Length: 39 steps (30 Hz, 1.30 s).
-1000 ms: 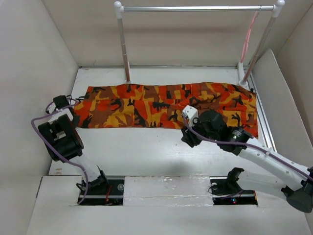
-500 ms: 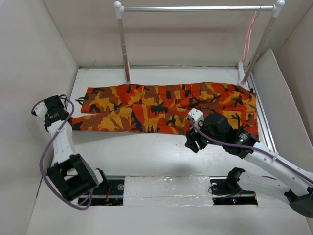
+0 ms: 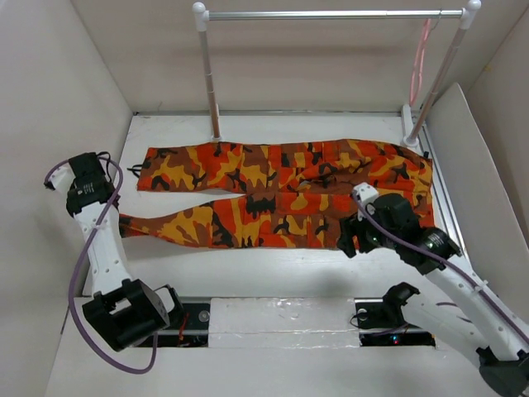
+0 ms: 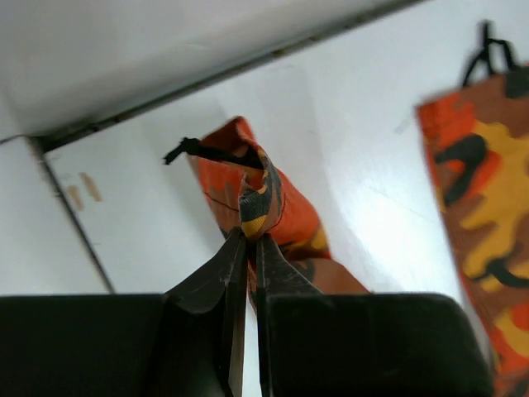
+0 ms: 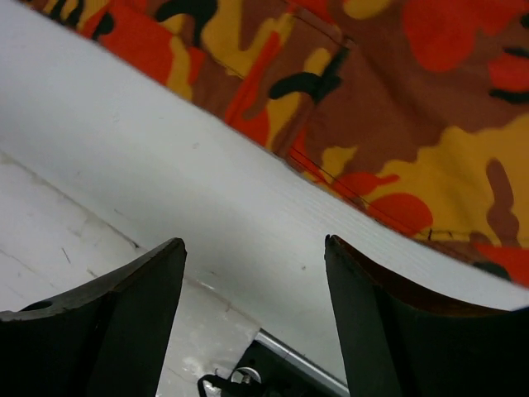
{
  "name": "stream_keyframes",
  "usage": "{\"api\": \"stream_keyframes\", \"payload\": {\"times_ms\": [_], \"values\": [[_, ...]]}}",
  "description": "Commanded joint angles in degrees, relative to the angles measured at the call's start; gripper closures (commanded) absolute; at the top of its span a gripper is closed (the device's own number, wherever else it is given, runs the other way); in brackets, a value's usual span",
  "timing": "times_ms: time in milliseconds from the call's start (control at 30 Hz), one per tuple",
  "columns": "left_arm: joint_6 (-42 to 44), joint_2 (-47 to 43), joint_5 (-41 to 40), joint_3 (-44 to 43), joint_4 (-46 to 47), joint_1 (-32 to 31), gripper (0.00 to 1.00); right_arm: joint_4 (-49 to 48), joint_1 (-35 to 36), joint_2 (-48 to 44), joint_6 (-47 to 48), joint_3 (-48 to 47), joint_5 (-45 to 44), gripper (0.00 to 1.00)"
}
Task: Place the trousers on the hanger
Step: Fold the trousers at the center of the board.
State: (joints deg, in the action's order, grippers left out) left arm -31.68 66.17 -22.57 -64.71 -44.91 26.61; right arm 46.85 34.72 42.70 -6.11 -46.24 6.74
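Observation:
The camouflage trousers (image 3: 281,194) lie flat across the table, waist at the right, legs pointing left. The far leg lies straight. The near leg (image 3: 207,225) angles toward the front left. My left gripper (image 3: 116,218) is shut on that leg's hem; the left wrist view shows the pinched hem (image 4: 258,194) above the closed gripper (image 4: 250,238), with a black strap (image 4: 198,150) sticking out. My right gripper (image 3: 350,237) is open and empty, just off the trousers' front edge (image 5: 347,107), over bare table. The pink hanger (image 3: 421,55) hangs at the rail's right end.
A rail with white posts and a silver bar (image 3: 331,14) stands at the back of the table. White walls enclose the left, back and right sides. A raised white ledge (image 3: 281,313) with the arm bases runs along the front.
My left arm has swung out and drawn the near leg toward the front left, parting it from the far leg. My right gripper has moved right and nearer, off the cloth.

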Motion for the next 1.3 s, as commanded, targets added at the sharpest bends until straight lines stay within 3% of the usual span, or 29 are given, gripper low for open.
{"api": "stream_keyframes", "payload": {"times_ms": [0,200,300,333,433,467,600,733,933,1267], "values": [[-2.5,-2.8,7.4,-4.5,0.7,-1.7,1.00,1.8,-8.7,-1.4,-3.6,1.6,-1.4,0.27],[-1.9,-9.2,11.0,-6.0,3.0,-10.3,1.00,-3.4,-18.4,4.1,-12.4,5.8,-4.0,0.31],[-1.9,-12.7,15.3,-5.8,5.6,-14.6,1.00,-1.9,-27.9,5.4,-16.2,5.5,-8.7,0.34],[-2.0,-13.4,16.1,-5.5,6.1,-15.2,1.00,-1.1,-33.9,5.1,-17.2,5.5,-10.2,0.34],[-2.5,-15.1,18.7,-6.6,7.1,-15.9,1.00,0.5,-42.7,6.5,-18.3,4.9,-15.7,0.35],[-2.8,-15.8,19.7,-6.7,7.6,-16.7,1.00,0.4,-48.6,7.7,-18.6,4.7,-16.8,0.35],[-3.9,-17.3,21.9,-5.6,8.9,-18.9,1.00,-2.0,-60.9,12.9,-19.5,5.2,-17.2,0.35],[-3.3,-18.2,21.4,-3.6,9.9,-18.9,1.00,-2.9,-64.9,17.9,-17.7,4.1,-20.9,0.35],[-1.8,-19.2,22.0,0.4,12.8,-18.9,1.00,-11.0,-73.4,27.9,-11.4,4.5,-12.2,0.35],[-0.5,-19.5,20.4,2.2,12.7,-18.9,1.00,-18.7,-73.4,31.8,-7.2,4.0,-4.7,0.35]]}}
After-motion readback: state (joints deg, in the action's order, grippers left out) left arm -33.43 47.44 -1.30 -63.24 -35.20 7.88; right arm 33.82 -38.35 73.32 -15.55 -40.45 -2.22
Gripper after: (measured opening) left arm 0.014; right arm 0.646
